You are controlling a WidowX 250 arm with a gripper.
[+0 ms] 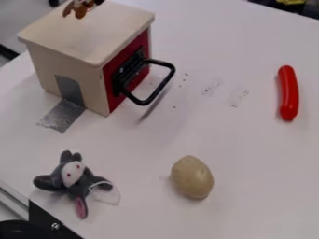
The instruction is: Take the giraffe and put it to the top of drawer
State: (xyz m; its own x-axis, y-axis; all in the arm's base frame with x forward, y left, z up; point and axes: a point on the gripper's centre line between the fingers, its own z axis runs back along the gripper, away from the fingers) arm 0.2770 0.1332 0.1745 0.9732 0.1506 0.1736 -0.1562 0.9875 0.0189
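The brown giraffe (80, 10) is at the far side of the drawer box's (87, 37) pale top, cut off by the view's upper edge. I cannot tell how open the claw is or whether it holds anything.

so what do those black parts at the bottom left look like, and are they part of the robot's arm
One is a flat black panel with a slanting straight edge and a small silvery screw head. To its left, at the corner, is a smooth, rounded black part with a curved upper edge. I can't tell whether either belongs to the arm.
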